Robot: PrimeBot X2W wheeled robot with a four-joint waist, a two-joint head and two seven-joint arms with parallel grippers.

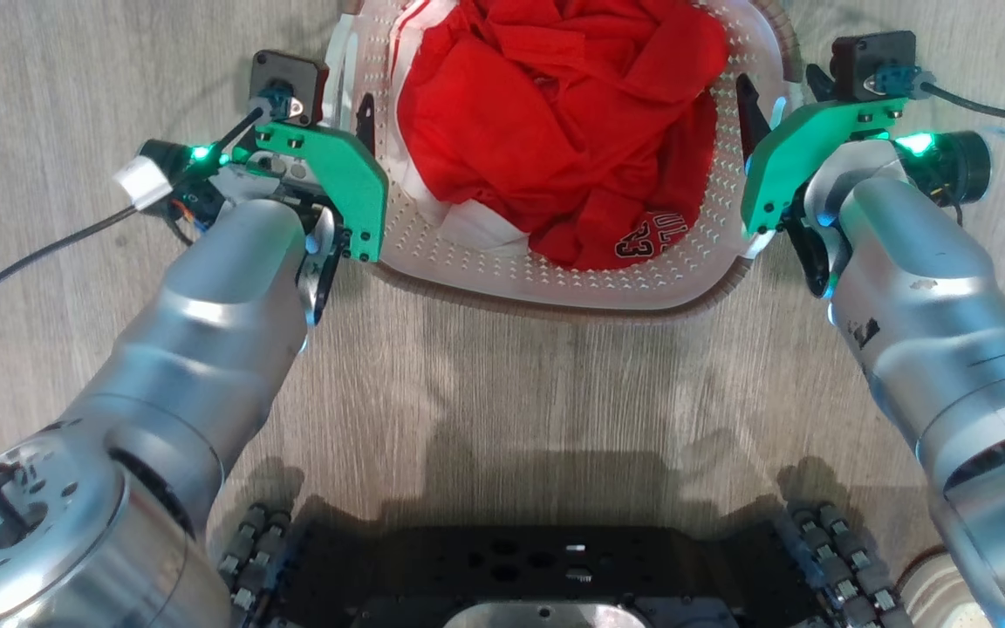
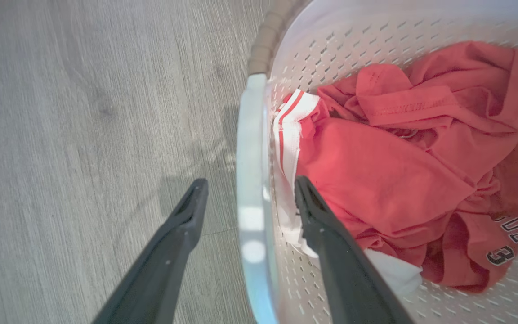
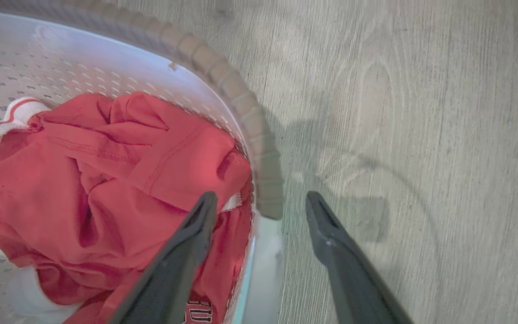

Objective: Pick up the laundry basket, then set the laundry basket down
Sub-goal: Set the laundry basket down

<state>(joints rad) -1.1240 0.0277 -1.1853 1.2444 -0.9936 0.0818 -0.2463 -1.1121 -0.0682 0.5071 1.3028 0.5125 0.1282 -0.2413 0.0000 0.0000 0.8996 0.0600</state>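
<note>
I have the laundry basket (image 1: 572, 281) sitting on the grey wooden floor (image 1: 502, 384), straight ahead of the robot's base (image 1: 502, 567) and between my two arms. It is white with small holes and has a brown woven-look rim (image 3: 245, 108). It is heaped with red clothes (image 1: 555, 113). A white cloth with red stripes (image 2: 288, 121) lies at the side nearest my left arm, and a dark printed number shows on the red fabric at the near side.

My left pincer (image 2: 249, 181) is open. Its two dark fingers straddle the left handle (image 2: 251, 148), a white bar on that side of the basket. One finger is outside, over the floor, and the other is inside, just beside the striped cloth. I can see a gap between each finger and the bar, so nothing is gripped.

My right pincer (image 3: 261, 195) is open as well. The end of the brown rim and the pale right handle (image 3: 265, 270) lie between its fingers. The inner finger hangs over the red clothes and the outer one over bare floor, just outside the basket wall. That handle is blurred in the right wrist view, so I cannot tell whether the inner finger brushes it
</note>
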